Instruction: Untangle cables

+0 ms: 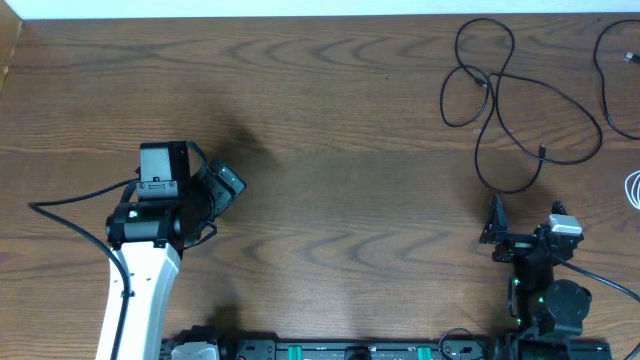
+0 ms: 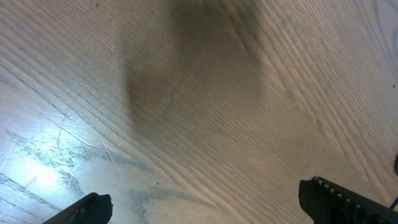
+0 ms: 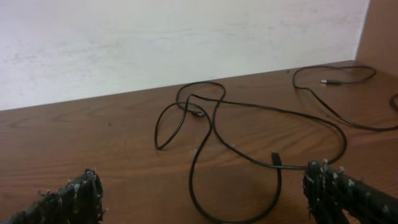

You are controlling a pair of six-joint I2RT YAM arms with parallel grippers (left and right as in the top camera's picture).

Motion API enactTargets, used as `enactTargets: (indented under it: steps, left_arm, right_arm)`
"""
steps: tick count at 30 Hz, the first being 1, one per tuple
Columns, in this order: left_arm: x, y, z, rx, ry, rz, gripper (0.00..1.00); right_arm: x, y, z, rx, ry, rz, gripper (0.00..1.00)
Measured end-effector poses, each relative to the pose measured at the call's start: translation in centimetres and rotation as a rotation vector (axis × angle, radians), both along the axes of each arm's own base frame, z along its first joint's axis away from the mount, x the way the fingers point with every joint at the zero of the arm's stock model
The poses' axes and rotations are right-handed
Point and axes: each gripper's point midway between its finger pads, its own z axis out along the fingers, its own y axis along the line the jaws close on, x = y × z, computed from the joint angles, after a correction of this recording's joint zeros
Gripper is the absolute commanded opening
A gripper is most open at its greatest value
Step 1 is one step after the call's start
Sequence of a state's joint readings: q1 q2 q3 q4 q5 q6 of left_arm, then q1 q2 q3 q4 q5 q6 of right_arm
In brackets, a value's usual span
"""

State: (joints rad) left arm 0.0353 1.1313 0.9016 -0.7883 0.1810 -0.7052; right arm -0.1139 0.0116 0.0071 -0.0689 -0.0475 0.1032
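prog ~mid, est. | looped black cable [image 3: 199, 113] self-crossed, left to do | 2nd black cable [image 3: 328, 81] + white cable [image 1: 633, 188] lying apart | L gripper [image 2: 205, 205] + R gripper [image 3: 205, 193] jaws spread, empty

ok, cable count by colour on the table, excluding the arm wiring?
Black: 2, the looped black cable and the second black cable further right
White: 1, the white cable, cut off by the right edge of the overhead view
Total: 3

Table [image 1: 330, 150] wood-grain, semi-gloss; black cable [image 3: 275, 160] smooth, matt; R finger pads [image 3: 81, 196] rough.
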Motion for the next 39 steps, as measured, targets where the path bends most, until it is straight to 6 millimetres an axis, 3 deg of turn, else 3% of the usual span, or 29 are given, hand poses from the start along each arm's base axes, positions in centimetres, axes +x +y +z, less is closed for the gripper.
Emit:
enactTargets:
  steps: [16, 20, 24, 31, 35, 39]
  left_arm:
    - [-0.3, -0.3, 0.2, 0.000, 0.001, -0.012, 0.99]
    - [-1.0, -0.5, 2.1, 0.011, -0.071, -0.024, 0.99]
    - [-2.3, -0.1, 5.4, 0.065, -0.210, -0.024, 0.99]
    - [-6.9, 1.0, 9.5, 0.141, -0.426, 0.004, 0.99]
    - [-9.1, 1.4, 10.6, 0.191, -0.591, -0.012, 0.99]
    - [-9.7, 1.6, 10.4, 0.249, -0.724, -0.042, 0.99]
  right_arm:
    - [0.0, 0.0, 0.0, 0.000, 0.000, -0.003, 0.99]
    - [0.0, -0.1, 0.0, 0.000, 0.000, -0.003, 0.99]
    - [0.0, -0.1, 0.0, 0.000, 0.000, -0.003, 0.99]
    - [0.0, -0.1, 0.0, 0.000, 0.000, -0.003, 0.99]
    - [0.0, -0.1, 0.0, 0.000, 0.000, -0.003, 0.99]
    - [0.0, -0.1, 0.0, 0.000, 0.000, -0.007, 0.99]
